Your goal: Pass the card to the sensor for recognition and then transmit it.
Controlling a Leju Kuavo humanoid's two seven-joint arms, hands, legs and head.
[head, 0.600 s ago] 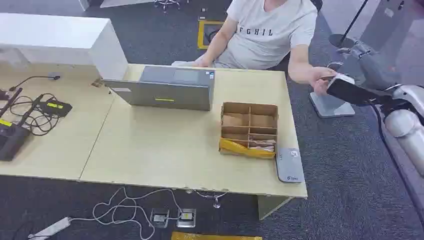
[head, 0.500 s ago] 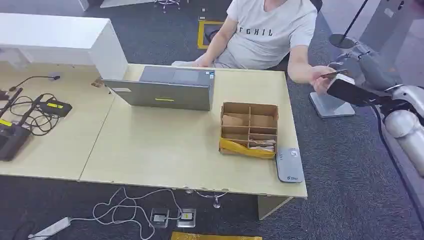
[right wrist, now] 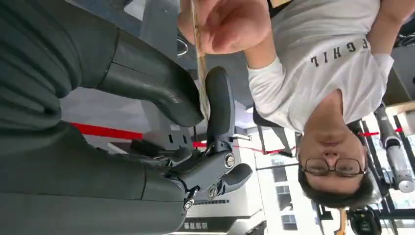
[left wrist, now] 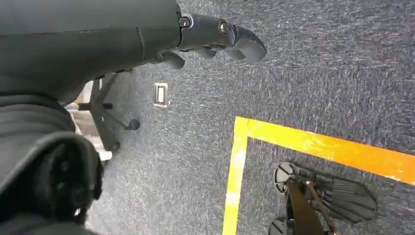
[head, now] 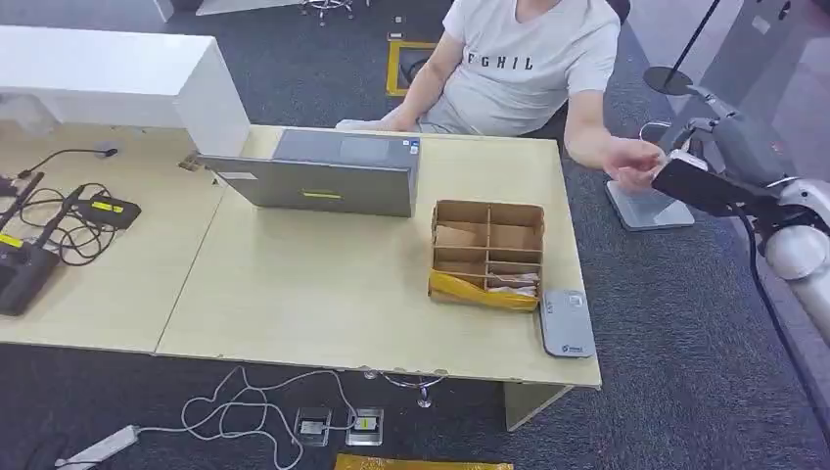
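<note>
My right hand [head: 703,182] is raised beyond the table's right end. In the right wrist view it [right wrist: 195,127] pinches a thin card [right wrist: 199,73], seen edge-on, between the thumb and a dark finger. A seated person in a white T-shirt [head: 529,59] reaches out, and the person's hand [head: 634,161] grips the card's other end [right wrist: 225,24]. The grey card sensor [head: 567,321] lies flat at the table's front right corner, well below and left of my right hand. My left hand [left wrist: 215,36] hangs over the carpet, holding nothing, fingers loosely extended.
A compartmented cardboard box [head: 487,253] stands beside the sensor. A grey laptop [head: 323,176] sits mid-table, a white box [head: 117,83] and tangled cables [head: 69,220] to the left. A grey stand base [head: 646,208] rests on the floor under my right hand.
My right hand has shifted slightly right and down. The person's hand has stayed almost in place, at the card as before.
</note>
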